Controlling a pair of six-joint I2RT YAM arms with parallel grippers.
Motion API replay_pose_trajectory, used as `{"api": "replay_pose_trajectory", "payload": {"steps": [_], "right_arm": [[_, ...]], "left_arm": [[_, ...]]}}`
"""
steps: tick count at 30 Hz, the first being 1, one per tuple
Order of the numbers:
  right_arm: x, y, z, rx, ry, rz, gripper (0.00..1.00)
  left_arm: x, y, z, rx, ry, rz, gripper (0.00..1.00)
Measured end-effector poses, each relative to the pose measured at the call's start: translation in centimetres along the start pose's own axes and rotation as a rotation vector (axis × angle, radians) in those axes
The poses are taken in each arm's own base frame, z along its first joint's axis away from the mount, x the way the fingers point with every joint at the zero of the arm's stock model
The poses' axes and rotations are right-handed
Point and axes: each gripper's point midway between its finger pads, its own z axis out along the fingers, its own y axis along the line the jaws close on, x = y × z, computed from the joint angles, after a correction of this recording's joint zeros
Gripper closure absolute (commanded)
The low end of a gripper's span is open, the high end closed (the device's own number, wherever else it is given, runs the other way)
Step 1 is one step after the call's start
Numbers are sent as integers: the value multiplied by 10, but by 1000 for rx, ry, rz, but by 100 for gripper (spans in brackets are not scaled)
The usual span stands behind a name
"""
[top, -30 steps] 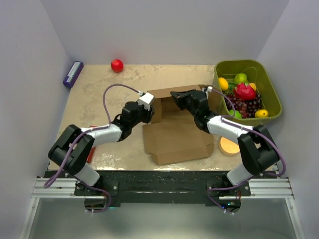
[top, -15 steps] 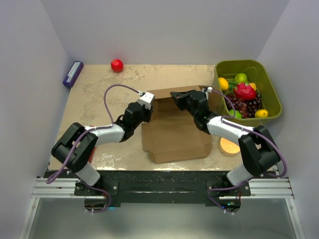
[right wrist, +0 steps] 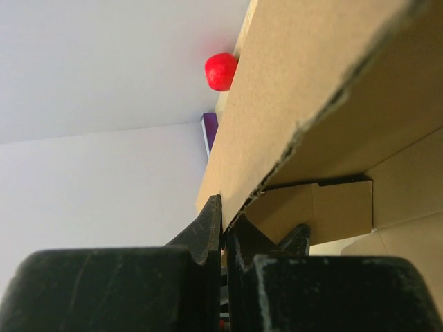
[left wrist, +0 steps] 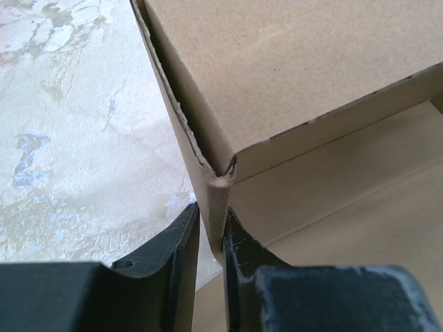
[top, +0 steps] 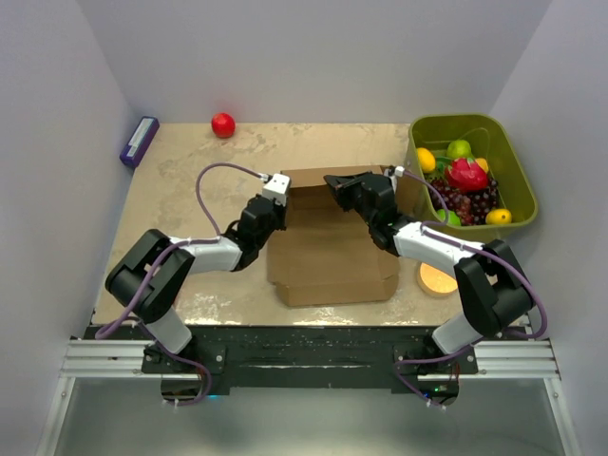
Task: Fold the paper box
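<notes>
The brown paper box point(top: 328, 252) lies in the middle of the table, its far panel raised upright. My left gripper point(top: 276, 211) is shut on the box's left side wall near the raised corner; in the left wrist view its fingers point(left wrist: 181, 238) pinch the cardboard edge point(left wrist: 216, 200). My right gripper point(top: 334, 180) is shut on the top edge of the raised far panel; in the right wrist view the fingers point(right wrist: 211, 218) clamp the cardboard sheet point(right wrist: 291, 83).
A green bin point(top: 472, 180) of toy fruit stands at the right. A red ball point(top: 223, 124) and a purple block point(top: 139, 141) lie at the back left. An orange disc point(top: 437, 277) lies right of the box, a red object point(top: 172, 294) by the left arm.
The box has shifted slightly left and its near edge farther back. My left gripper has moved in and closed on its left wall. The right gripper has stayed on the raised panel.
</notes>
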Motion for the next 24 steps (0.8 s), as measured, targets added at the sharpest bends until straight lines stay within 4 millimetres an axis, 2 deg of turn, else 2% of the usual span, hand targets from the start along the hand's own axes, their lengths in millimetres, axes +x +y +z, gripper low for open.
{"api": "replay_pose_trajectory", "payload": {"steps": [3,4,6,7,10,15,17,19,22,24], "right_arm": [[3,2,0,-5,11,-30,86],[3,3,0,-8,15,-48,72],[7,4,-1,-15,37,-92,60],[9,2,-1,-13,44,-112,48],[13,0,-3,-24,72,-195,38],[21,19,-13,-104,123,-335,28],[24,33,-17,-148,143,-378,25],[29,53,-22,-209,170,-439,24],[35,83,-32,-284,211,-562,22],[35,97,-43,-314,225,-647,21]], "left_arm": [[-1,3,1,-29,14,-6,100],[-1,5,1,-39,19,-6,100],[-3,9,3,-58,36,-2,100],[-5,11,3,-66,40,-4,100],[-15,32,2,-92,74,-29,100],[-45,90,-8,-174,86,-91,100],[-54,97,-11,-180,95,-95,100],[-59,97,-12,-163,113,-85,100],[-60,97,-16,-119,174,-65,100],[-57,105,-21,-102,204,-68,100]]}}
